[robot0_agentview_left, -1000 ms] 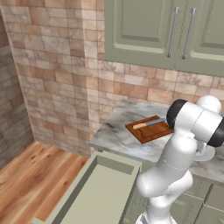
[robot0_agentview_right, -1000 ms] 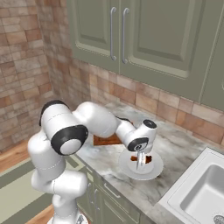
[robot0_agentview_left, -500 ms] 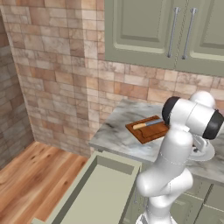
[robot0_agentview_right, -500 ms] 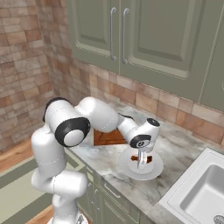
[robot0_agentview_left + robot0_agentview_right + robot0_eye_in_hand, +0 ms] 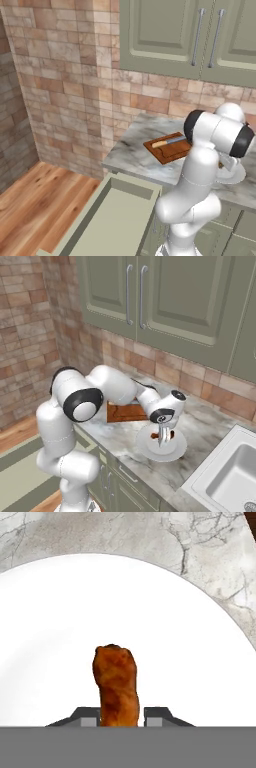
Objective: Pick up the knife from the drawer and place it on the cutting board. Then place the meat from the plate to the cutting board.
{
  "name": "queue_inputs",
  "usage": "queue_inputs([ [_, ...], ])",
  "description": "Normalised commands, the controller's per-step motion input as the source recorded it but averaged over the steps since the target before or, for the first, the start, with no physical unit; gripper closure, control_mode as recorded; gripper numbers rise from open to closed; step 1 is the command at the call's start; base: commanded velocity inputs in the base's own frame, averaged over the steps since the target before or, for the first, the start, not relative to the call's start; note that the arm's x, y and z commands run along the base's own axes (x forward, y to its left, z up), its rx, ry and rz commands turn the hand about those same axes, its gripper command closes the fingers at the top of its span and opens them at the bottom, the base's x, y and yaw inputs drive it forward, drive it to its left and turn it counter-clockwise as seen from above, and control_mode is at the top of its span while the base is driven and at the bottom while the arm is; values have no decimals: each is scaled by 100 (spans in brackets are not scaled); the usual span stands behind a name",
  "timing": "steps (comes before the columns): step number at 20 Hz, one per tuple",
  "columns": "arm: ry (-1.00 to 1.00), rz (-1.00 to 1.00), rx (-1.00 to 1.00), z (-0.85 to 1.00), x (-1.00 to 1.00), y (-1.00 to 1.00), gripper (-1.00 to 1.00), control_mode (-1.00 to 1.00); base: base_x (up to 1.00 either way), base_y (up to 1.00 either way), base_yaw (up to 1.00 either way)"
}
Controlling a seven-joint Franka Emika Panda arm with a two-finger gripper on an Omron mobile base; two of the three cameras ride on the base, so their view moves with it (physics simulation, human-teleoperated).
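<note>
The marble counter [image 5: 210, 431] bears the cutting board [image 5: 170, 149] and plate [image 5: 150, 448].

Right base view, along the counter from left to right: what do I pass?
cutting board → plate, with the gripper and the meat over it → sink.

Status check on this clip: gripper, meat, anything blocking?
Gripper down over plate, fingers either side of meat. Knife on cutting board. Nothing blocking.
</note>
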Motion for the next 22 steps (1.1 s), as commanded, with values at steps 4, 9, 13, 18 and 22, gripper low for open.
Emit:
queue_inputs([
  [4, -1, 1, 0, 32, 0, 28, 100, -100, 0, 0, 0],
  [9, 0, 0, 0, 38, 0, 31, 100, -100, 0, 0, 0],
  [13, 1, 0, 0, 14, 0, 46, 100, -100, 0, 0, 0],
  [18, 0, 1, 0, 0, 11, 48, 100, -100, 0, 0, 0],
  [22, 0, 1, -2, 7, 22, 51, 100, -100, 0, 0, 0],
])
